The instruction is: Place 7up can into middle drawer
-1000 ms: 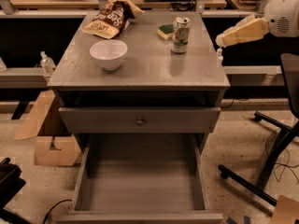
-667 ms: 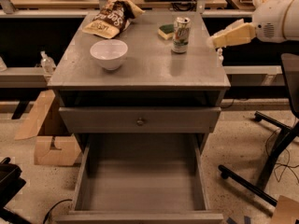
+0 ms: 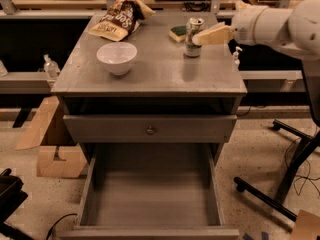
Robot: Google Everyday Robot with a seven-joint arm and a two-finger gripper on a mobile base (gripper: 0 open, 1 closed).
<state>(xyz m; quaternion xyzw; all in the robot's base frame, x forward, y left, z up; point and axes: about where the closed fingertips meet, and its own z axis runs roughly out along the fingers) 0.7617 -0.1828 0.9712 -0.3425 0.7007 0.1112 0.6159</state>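
Note:
The 7up can [image 3: 192, 37] stands upright at the back right of the grey cabinet top [image 3: 160, 76]. It is green and white with a silver top. My gripper [image 3: 200, 39], cream-coloured on a white arm, reaches in from the right and its tip is at the can's right side. I cannot tell whether it touches the can. The middle drawer [image 3: 155, 199] is pulled out wide open below, a deep grey tray with nothing in it.
A white bowl [image 3: 116, 57], a chip bag [image 3: 120, 20] and a green-and-yellow sponge [image 3: 177, 33] are on the top. A shut drawer front with a round knob [image 3: 150, 130] sits above the open drawer. Cardboard boxes [image 3: 50, 144] are left, a chair base [image 3: 280, 184] right.
My arm has moved left across the cabinet's right edge. The gripper now stands at the can. The can has not moved.

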